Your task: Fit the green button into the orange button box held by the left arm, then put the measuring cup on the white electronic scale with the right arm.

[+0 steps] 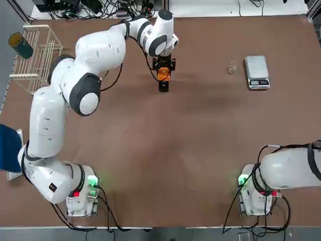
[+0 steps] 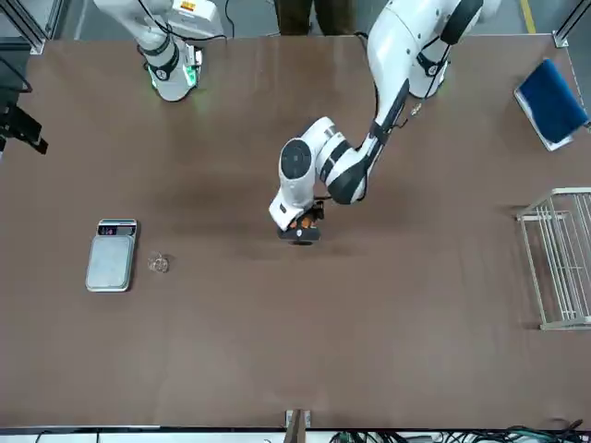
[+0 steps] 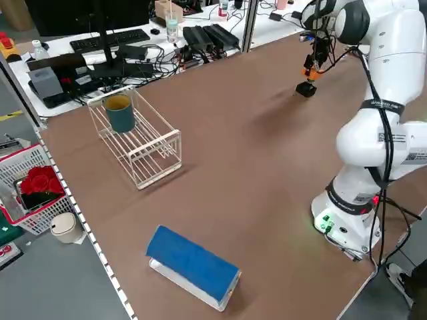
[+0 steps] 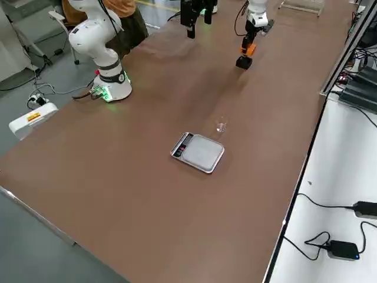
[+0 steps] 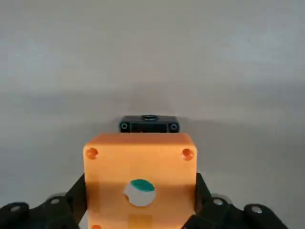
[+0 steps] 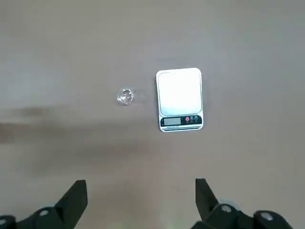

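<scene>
My left gripper is shut on the orange button box, holding it just above the table at the far middle. In the left wrist view the fingers clamp the box on both sides. The green button shows inside the round hole of its top face. The clear measuring cup stands on the table right beside the white electronic scale, on its left. My right gripper hangs open and empty high over the table, looking down on the cup and the scale.
A small black base hangs below the held box. A wire rack with a dark green cup stands at the far left. A blue-topped object lies at the left edge.
</scene>
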You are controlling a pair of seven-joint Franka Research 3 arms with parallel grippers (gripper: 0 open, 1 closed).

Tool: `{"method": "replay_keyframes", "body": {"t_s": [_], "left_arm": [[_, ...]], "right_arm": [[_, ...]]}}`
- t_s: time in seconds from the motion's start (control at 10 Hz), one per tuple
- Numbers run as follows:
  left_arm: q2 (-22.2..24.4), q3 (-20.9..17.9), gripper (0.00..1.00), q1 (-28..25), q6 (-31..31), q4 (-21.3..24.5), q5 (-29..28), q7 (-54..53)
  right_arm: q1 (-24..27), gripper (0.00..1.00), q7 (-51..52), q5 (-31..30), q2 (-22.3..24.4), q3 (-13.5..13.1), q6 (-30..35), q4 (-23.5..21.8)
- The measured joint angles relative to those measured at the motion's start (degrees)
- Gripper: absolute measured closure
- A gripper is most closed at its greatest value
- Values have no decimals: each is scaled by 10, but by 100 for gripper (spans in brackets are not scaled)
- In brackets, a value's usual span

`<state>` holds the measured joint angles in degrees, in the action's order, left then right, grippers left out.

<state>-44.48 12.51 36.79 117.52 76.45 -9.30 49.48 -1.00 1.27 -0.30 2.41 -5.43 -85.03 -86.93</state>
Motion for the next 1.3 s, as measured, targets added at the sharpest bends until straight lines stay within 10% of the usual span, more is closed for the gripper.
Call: {"method": "replay_keyframes", "body": {"t_s": [0.3,1.3], "left_arm": [[-2,-2,14,0,24,7,-7,7],[10,-3,14,-1,76,53,-7,14]], "right_arm": [[-2,0,-1,-23,-1,36,-5,2],[0,0,-26,-1,-31,36,-15,20]]}}
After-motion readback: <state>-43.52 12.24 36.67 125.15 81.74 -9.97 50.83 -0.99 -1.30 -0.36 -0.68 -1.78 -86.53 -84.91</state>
